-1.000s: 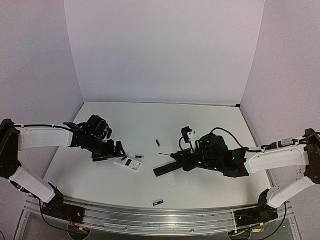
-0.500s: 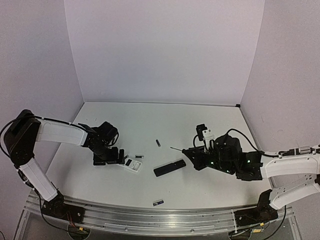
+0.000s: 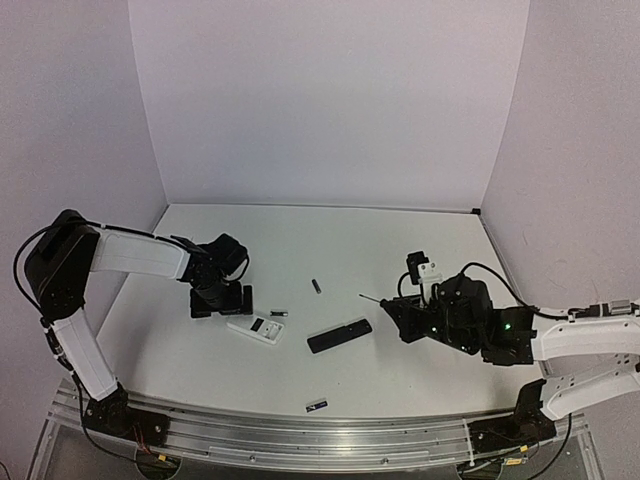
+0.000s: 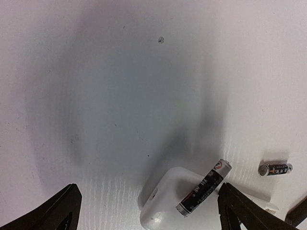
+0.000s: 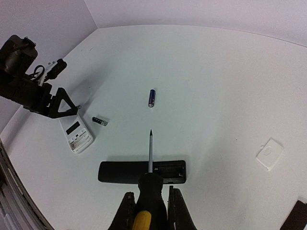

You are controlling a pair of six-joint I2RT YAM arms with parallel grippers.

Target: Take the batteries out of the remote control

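Right gripper [image 3: 405,312]: pulled back since a second ago from over the black remote [image 3: 340,335], now well to the right of the white remote [image 3: 256,328]; clamped tight on the screwdriver [image 5: 150,184] handle, shaft aimed back toward the white remote.
Left gripper [image 3: 222,297]: elbow lifted since then, head hardly shifted; hovering just beside the white remote's far-left end; spread wide, nothing clamped between the fingers [image 4: 57,211].
First cell [image 4: 204,188]: by the tip of the left gripper's right finger, at the end of the white remote; seated in the bay, loose on top or clinging to the finger off the remote, cannot tell.
Second cell [image 4: 275,168]: loose on the table [image 3: 300,240], just beside the white remote on its far right.
Third cell [image 3: 316,285]: loose too, farther back and right of the white remote, well apart from it.
Step, as judged: letting the first cell go on the table from the open left gripper, if it is clinging there.
Doing it well: keep the first cell clear of the white remote; come down slowly until it touches the table; keep the fingers open; lift away once it is surely off the finger.
Risk: nudging the light white remote sideways, or carrying the first cell back up on the finger.
Right side: best kept clear of the white remote meanwhile.
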